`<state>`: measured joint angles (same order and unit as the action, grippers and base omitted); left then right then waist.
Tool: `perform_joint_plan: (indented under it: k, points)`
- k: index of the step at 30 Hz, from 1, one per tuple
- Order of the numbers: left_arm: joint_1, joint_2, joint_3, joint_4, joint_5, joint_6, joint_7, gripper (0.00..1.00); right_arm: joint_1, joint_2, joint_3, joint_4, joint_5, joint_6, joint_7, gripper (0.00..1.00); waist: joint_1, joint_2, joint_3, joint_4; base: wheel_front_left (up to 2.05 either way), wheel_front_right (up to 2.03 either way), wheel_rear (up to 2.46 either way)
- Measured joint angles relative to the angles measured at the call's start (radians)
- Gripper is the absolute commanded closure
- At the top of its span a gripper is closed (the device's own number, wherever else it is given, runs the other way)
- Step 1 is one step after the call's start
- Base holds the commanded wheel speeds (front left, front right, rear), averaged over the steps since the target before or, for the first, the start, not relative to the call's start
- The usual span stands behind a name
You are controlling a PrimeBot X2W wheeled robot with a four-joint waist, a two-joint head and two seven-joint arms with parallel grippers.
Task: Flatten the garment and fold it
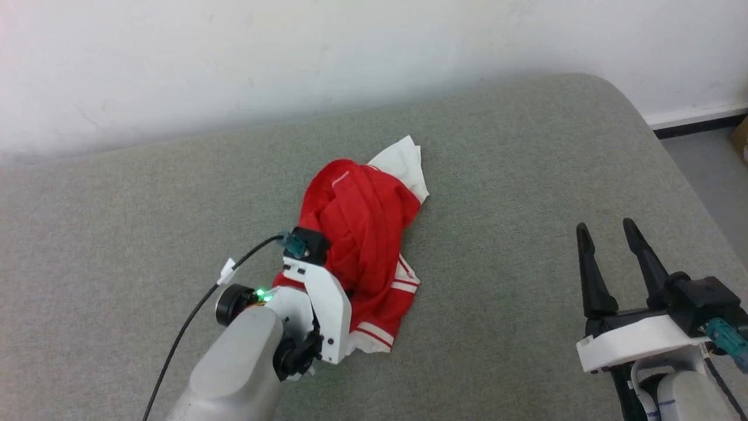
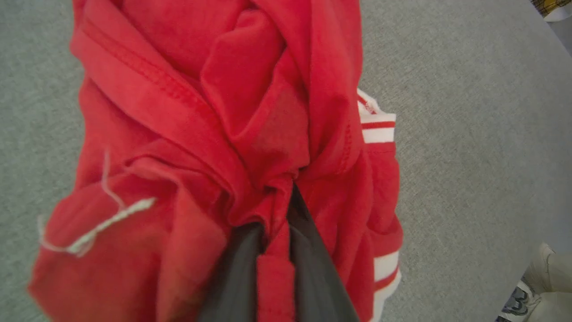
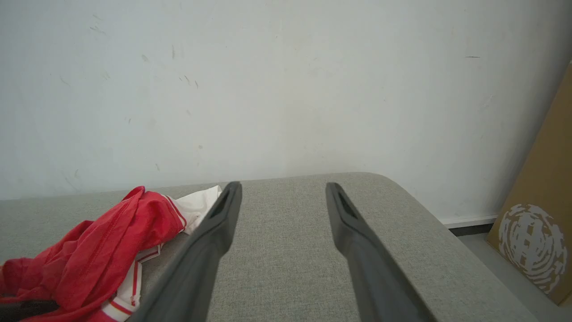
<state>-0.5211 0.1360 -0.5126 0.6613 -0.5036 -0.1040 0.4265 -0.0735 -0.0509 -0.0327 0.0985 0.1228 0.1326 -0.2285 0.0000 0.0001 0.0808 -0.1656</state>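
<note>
Crumpled shirt [image 1: 362, 234] at middle of sofa [image 1: 526, 175]. Soft, light, floppy; left jaws pinching a red fold, right jaws spread, empty, near right edge. Best hold likely striped hem corners.

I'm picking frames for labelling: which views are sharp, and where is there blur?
Head view: soft even light, the garment sharp. Left wrist view: the garment blurred toward the bottom edge, around the left pincer shut on it. Right wrist view: crisp wall and grey cushion; the open right pincer looms large from the wide lens.
</note>
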Motion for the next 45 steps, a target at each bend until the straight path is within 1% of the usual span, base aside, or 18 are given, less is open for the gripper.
perform_joint_plan:
  k: [1,2,5,8,10,12,14,16,18,21,25,27,29,32,35,40,43,45]
  points:
    - [0.005,0.0,-0.001,0.001,0.001,0.004,-0.007,0.49,0.002,0.0,0.0,-0.001,0.0,0.0,0.001,0.0,-0.0001,0.0,0.0,0.002,0.0,0.0,0.0]
    - [0.008,-0.002,0.003,0.001,0.001,0.017,-0.026,0.0,0.004,0.0,0.001,-0.002,0.0,0.0,0.003,0.0,0.0,0.0,-0.001,0.004,0.0,0.0,0.0]
    - [0.017,-0.007,0.014,-0.016,0.014,0.058,-0.131,0.0,0.009,0.0,0.003,-0.006,0.0,0.0,0.008,0.0,0.0,0.0,-0.003,0.016,0.0,0.0,0.0]
    - [0.034,-0.014,0.059,-0.079,0.025,0.114,-0.329,0.0,0.014,0.0,0.004,-0.013,0.0,0.0,0.01,0.0,0.0001,0.0,-0.007,0.031,0.0,0.0,0.0]
    - [0.04,-0.015,0.079,-0.132,0.054,0.151,-0.467,0.0,0.015,0.0,0.003,-0.017,0.0,0.0,0.014,0.0,0.0,0.0,-0.01,0.042,0.0,0.0,0.0]
    - [0.058,-0.016,0.095,-0.172,0.072,0.179,-0.563,0.0,0.016,0.0,0.004,-0.02,0.0,0.0,0.015,0.0,0.0,0.0,-0.013,0.054,0.0,0.0,0.0]
    - [0.093,-0.015,0.104,-0.214,0.083,0.203,-0.624,0.0,0.018,0.001,0.0,-0.021,0.0,0.0,0.016,0.0,0.0,0.0,-0.017,0.066,0.0,0.0,0.0]
    - [0.138,-0.01,0.108,-0.262,0.096,0.221,-0.652,0.0,0.019,0.0,-0.004,-0.025,0.0,0.0,0.016,0.0,0.0,0.0,-0.019,0.078,0.0,0.0,0.0]
    - [0.189,-0.005,0.106,-0.312,0.102,0.229,-0.663,0.0,0.02,0.001,-0.008,-0.029,0.0,0.0,0.017,0.0,0.0,0.0,-0.021,0.089,0.0,0.0,0.0]
    - [0.277,0.009,0.085,-0.367,0.111,0.233,-0.654,0.0,0.024,0.0,-0.017,-0.034,0.0,0.0,0.017,0.0,0.0,0.0,-0.021,0.104,0.0,0.0,0.0]
    - [0.379,0.041,0.052,-0.423,0.114,0.24,-0.586,0.0,0.028,0.0,-0.022,-0.037,0.0,0.0,0.017,0.0,0.0,0.0,-0.02,0.118,0.0,0.0,0.0]
    - [0.407,0.053,0.024,-0.442,0.114,0.234,-0.54,0.0,0.03,0.0,-0.023,-0.037,0.0,0.0,0.017,0.0,0.0,0.0,-0.018,0.123,0.0,0.0,0.0]
    - [0.42,0.058,-0.006,-0.446,0.113,0.212,-0.485,0.0,0.03,0.001,-0.022,-0.038,0.0,0.0,0.017,0.0,0.0,0.0,-0.016,0.127,0.0,0.0,0.0]
    - [0.422,0.05,-0.036,-0.441,0.09,0.193,-0.406,0.0,0.03,0.0,-0.02,-0.037,0.0,0.0,0.018,0.0,0.0,0.0,-0.012,0.129,0.0,0.0,0.0]
    - [0.417,0.027,-0.041,-0.42,0.064,0.194,-0.345,0.0,0.029,0.0,-0.012,-0.037,0.001,0.0,0.018,0.0,0.0,0.0,-0.009,0.124,0.0,0.0,0.0]
    - [0.369,-0.011,-0.032,-0.361,0.034,0.224,-0.262,0.0,0.028,0.0,0.004,-0.036,0.002,0.0,0.018,0.0,0.0,0.0,-0.001,0.103,0.0,0.0,0.0]
    - [0.331,-0.021,-0.022,-0.326,0.022,0.248,-0.227,0.0,0.024,0.001,0.007,-0.035,0.002,0.0,0.018,0.0,0.0,0.0,0.007,0.086,0.0,0.0,0.0]
    - [0.318,-0.025,-0.014,-0.309,0.011,0.256,-0.208,0.0,0.021,0.001,0.007,-0.032,0.005,0.0,0.017,0.0,0.0,0.0,0.013,0.075,0.0,0.0,0.0]
